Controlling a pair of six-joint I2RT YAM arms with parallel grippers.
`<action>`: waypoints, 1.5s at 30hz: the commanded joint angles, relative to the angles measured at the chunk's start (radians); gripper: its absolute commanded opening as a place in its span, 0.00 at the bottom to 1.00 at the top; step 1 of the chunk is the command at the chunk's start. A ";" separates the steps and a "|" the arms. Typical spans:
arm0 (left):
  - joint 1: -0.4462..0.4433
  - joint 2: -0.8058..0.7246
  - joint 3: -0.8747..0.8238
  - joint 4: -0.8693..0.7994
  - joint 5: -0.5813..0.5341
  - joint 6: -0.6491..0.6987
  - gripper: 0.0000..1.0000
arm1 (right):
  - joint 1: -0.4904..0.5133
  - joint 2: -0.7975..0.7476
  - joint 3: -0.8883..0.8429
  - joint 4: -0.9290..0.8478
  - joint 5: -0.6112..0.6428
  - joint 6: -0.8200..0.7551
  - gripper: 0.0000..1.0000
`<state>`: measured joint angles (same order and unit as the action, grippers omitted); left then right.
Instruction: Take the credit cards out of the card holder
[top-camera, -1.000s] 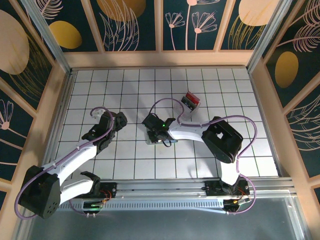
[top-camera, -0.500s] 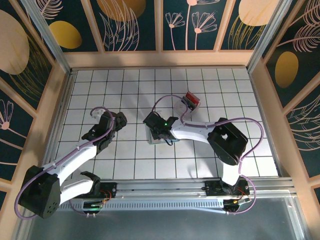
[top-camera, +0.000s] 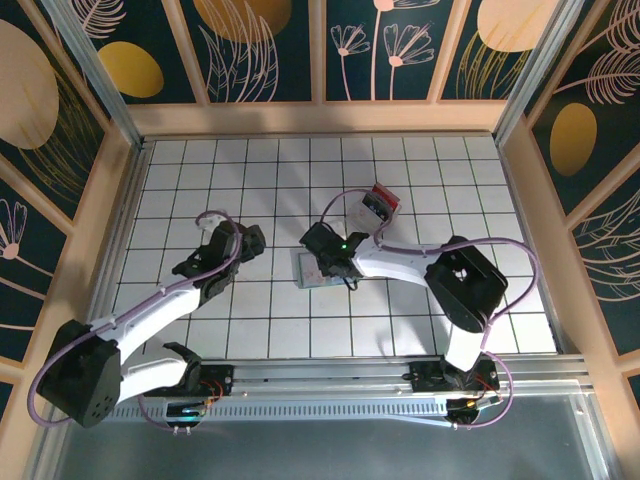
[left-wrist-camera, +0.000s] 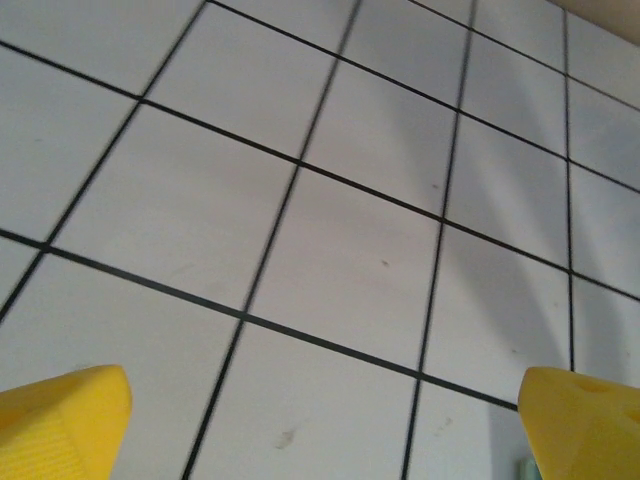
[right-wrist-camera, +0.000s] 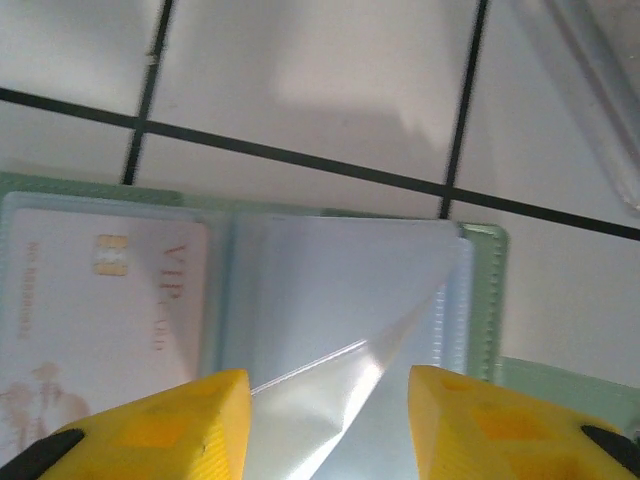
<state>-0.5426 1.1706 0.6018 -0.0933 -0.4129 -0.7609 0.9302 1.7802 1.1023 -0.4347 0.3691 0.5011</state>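
Open card holder (right-wrist-camera: 330, 290) beneath right hand (right-wrist-camera: 325, 410) (card (right-wrist-camera: 100, 300) inside)

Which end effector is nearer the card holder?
Right. The right end effector is directly above the open card holder; the left end effector is well off to its left.

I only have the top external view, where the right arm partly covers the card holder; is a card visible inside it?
Observer: Yes; the right wrist view shows the card holder lying open, a pale card lettered VIP in a clear sleeve.
Operator: Is the right gripper clamped on anything?
Observer: No, the right gripper stands open, a curled sleeve page between its fingers.
Operator: And the left gripper?
Observer: The left gripper is wide open above the tiled table.
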 joint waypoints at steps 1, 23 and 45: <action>-0.054 0.046 0.040 0.010 -0.029 0.038 0.99 | -0.023 -0.034 -0.036 0.003 0.017 0.031 0.45; -0.323 0.381 0.112 0.064 -0.118 0.132 0.99 | -0.142 -0.269 -0.128 0.019 -0.032 0.148 0.30; -0.323 0.472 0.078 0.054 -0.060 0.041 0.99 | -0.087 -0.100 -0.107 0.193 -0.403 0.203 0.25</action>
<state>-0.8658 1.6241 0.6872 -0.0326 -0.4793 -0.6945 0.8345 1.6638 0.9798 -0.2771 0.0040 0.6724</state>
